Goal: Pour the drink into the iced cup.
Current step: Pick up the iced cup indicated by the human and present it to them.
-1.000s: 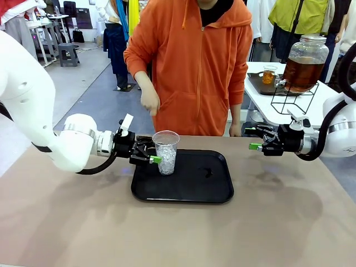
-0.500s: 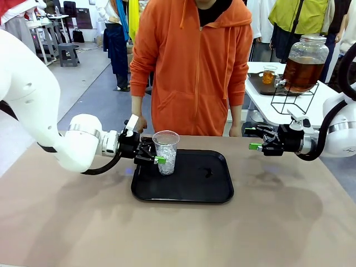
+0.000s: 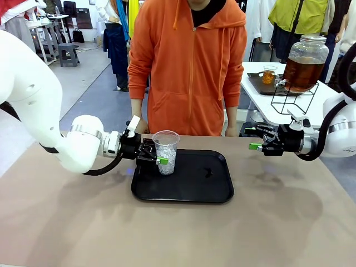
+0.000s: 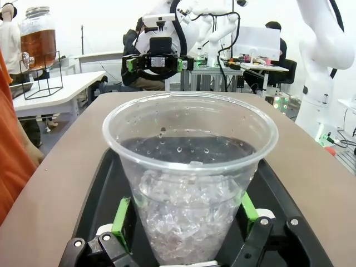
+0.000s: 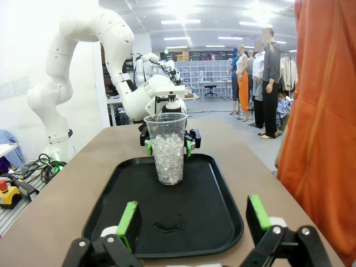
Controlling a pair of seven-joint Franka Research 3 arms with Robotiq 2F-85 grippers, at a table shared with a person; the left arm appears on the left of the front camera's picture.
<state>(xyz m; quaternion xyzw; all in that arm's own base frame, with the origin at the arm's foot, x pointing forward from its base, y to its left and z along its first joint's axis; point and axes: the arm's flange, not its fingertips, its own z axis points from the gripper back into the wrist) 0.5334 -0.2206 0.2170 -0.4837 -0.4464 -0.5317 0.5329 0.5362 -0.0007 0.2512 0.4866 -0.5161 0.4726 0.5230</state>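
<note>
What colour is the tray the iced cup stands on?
Black. The tray shows best in the right wrist view.

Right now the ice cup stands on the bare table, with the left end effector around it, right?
No: the ice cup stands on the black tray, as the front view shows; the left end effector is around it.

A: The cup [image 3: 166, 150], is it glass?
B: No, thin clear plastic, smooth, with small drops inside. The tray [image 3: 194, 186] is black plastic, rather matt.
A: And the table [image 3: 167, 239]?
B: A smooth, matt brown top. The left arm [image 3: 28, 94] has a glossy white shell. The jar [image 3: 305, 58] is clear glass.
</note>
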